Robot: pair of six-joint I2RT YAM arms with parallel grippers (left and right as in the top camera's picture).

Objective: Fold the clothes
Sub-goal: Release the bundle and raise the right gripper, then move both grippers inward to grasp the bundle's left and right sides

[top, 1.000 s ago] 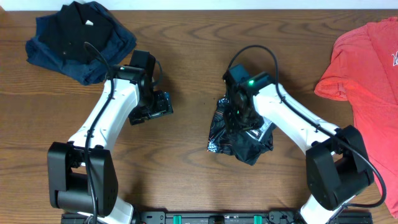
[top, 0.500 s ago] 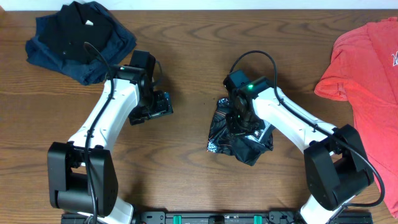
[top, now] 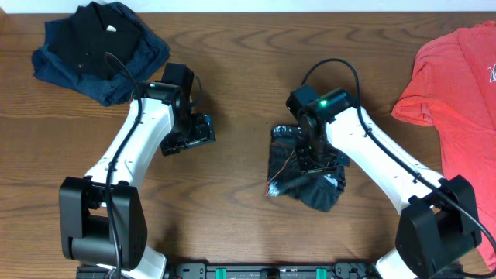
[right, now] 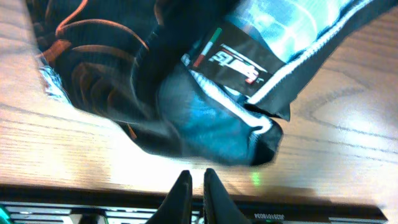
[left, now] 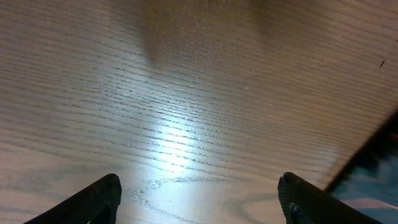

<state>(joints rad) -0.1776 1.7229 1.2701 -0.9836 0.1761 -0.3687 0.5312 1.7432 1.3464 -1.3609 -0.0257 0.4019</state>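
The clothes, a shiny black jersey [top: 288, 167] with orange-red lines, lie crumpled on the wooden table at centre right. In the right wrist view the jersey [right: 155, 81] shows a white logo patch and a pale bluish inside. My right gripper [top: 316, 161] hovers over the heap. Its tips [right: 197, 175] are shut just short of the cloth's near edge, and nothing shows between them. My left gripper [top: 195, 136] hangs over bare wood to the left of the jersey, open and empty [left: 199, 182].
A pile of plain navy and black garments [top: 101, 46] lies at the back left. A coral-red T-shirt [top: 457, 85] is spread at the right edge. The table's front edge and a black rail [right: 280, 211] run just behind the right fingertips.
My right gripper has closed and shifted right and slightly toward the front. The jersey has shifted right with it and its left edge has straightened. The left arm has not moved.
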